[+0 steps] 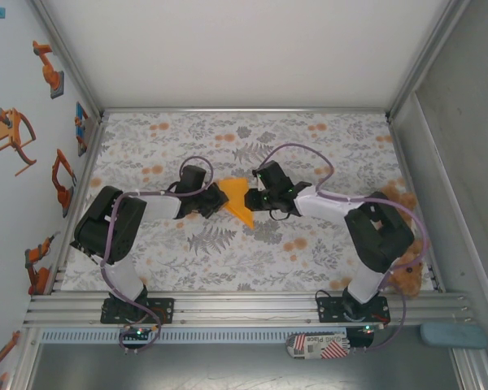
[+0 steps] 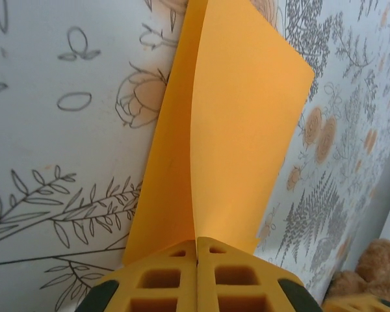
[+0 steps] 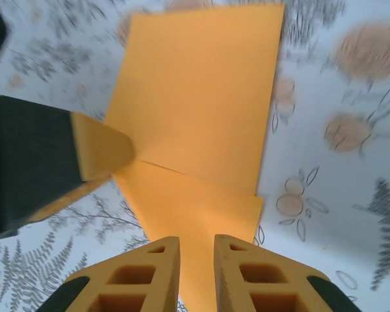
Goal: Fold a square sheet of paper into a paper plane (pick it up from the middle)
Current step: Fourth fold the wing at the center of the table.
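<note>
sheet of paper: folded, at the middle of the cloth
left gripper: we see its arm elbowed inward, fingers pressed together, pinching the sheet
right gripper: arm mirrored, fingers slightly parted at the sheet

— Is there any lettering to read here?
— Just one piece: a small white sticker with red stripes. It lies at the near edge, just in front of the right arm's black base.
— What does it say?
— There's a short line of dark print. The second word looks like "Place". The word before it is a few capitals, too small to make out.
</note>
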You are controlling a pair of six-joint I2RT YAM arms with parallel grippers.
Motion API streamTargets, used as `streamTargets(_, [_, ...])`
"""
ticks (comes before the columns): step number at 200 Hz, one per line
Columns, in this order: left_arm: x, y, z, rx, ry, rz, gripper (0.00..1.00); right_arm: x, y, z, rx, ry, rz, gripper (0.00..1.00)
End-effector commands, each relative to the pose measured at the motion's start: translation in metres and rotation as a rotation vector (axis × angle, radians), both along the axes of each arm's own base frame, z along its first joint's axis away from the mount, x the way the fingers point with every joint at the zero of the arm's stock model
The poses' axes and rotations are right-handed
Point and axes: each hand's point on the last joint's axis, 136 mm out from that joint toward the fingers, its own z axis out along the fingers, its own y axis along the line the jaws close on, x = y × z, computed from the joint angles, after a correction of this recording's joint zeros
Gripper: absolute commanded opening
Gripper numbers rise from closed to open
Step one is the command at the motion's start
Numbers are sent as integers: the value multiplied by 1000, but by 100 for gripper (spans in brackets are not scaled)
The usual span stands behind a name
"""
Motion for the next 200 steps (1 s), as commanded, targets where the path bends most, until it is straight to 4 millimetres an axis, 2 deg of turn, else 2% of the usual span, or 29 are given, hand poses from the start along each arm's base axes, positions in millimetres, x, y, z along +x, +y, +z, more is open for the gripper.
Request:
streamTargets(1, [11,6,14,46,-18,59,5,7,-15,1,-66,-82,-19,23])
streamTargets(28, [13,8,15,104,5,91,5,1,-11,-5,-109,-131,18,30])
streamTargets(60, [12,12,16,162,30,104,5,-8,5,-14,-201,-194,126,29])
streamTargets(122, [12,9,19,175,49,102,5,-10,32,-31,-239,-229,231,29])
streamTargets(171, [12,9,19,179,60,107,5,-8,37,-38,-262,-238,247,30])
streamTargets(200, [13,10,20,183,62,112,6,-12,38,-35,-260,-257,262,32])
